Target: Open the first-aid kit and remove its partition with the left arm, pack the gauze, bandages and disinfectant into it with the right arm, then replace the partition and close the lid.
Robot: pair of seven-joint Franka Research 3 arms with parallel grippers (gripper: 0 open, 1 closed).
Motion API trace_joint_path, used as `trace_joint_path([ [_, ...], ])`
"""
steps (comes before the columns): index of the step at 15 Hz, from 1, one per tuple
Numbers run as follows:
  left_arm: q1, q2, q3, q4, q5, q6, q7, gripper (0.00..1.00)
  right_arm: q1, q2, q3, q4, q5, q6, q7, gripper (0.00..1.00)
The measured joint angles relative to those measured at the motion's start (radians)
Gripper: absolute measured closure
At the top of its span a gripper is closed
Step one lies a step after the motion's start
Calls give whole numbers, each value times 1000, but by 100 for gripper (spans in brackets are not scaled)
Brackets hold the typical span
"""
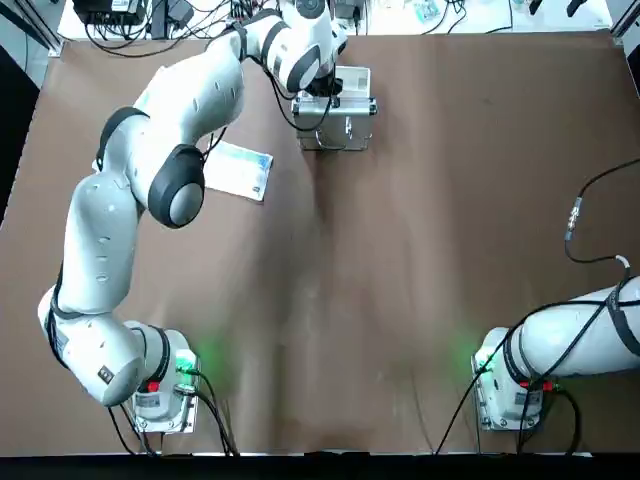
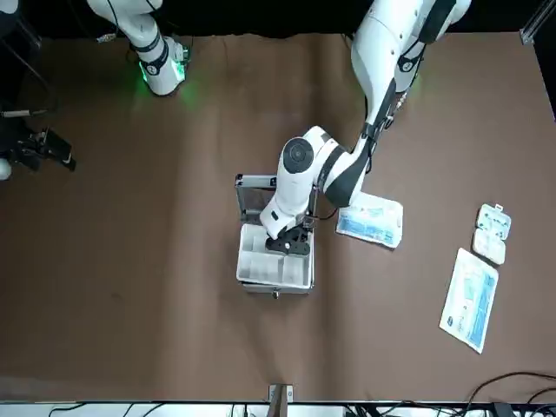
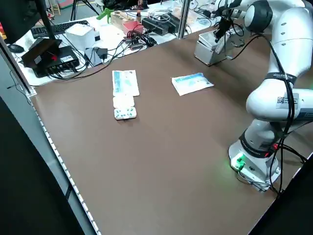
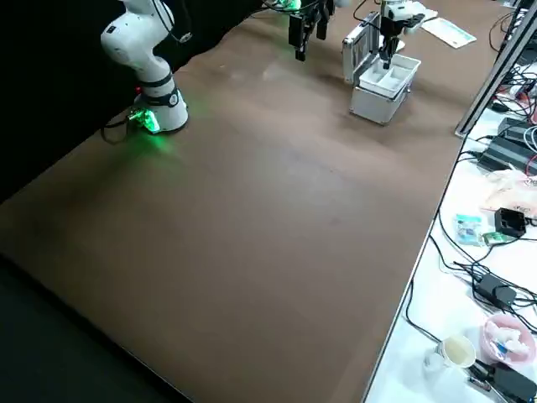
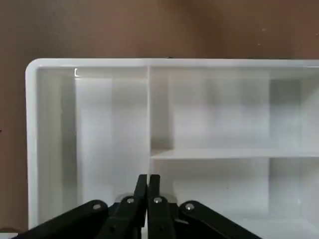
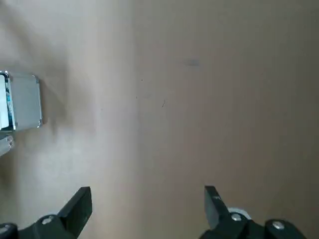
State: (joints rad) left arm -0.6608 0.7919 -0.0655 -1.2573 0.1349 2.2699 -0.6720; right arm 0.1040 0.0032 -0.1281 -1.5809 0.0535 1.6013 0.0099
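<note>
The first-aid kit (image 2: 276, 284) stands at the far middle of the table with its lid (image 2: 252, 193) raised upright. The white partition (image 5: 209, 109) sits inside it, its compartments bare. My left gripper (image 5: 148, 180) reaches down into the kit (image 1: 352, 78), its fingers pinched together on the partition's (image 2: 259, 258) divider wall. My right gripper (image 6: 147, 209) hovers open over bare table, off to the right side, holding nothing. A blue-white packet (image 2: 371, 220) lies beside the kit. A longer packet (image 2: 469, 300) and a small white blister pack (image 2: 491, 233) lie farther left. The disinfectant is out of view.
Cables and gear line the bench beyond the far table edge (image 3: 98, 49). The left arm's elbow (image 1: 175, 185) hangs over the blue-white packet (image 1: 240, 170). Brown tabletop (image 1: 400, 280) stretches between the kit and both arm bases.
</note>
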Motion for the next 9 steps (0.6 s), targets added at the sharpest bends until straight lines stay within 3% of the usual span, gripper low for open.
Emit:
trace_joint_path([
  [9,-9,1,-3,1,0,-37,-20,97,0,0,0,0,0,0,0,0],
])
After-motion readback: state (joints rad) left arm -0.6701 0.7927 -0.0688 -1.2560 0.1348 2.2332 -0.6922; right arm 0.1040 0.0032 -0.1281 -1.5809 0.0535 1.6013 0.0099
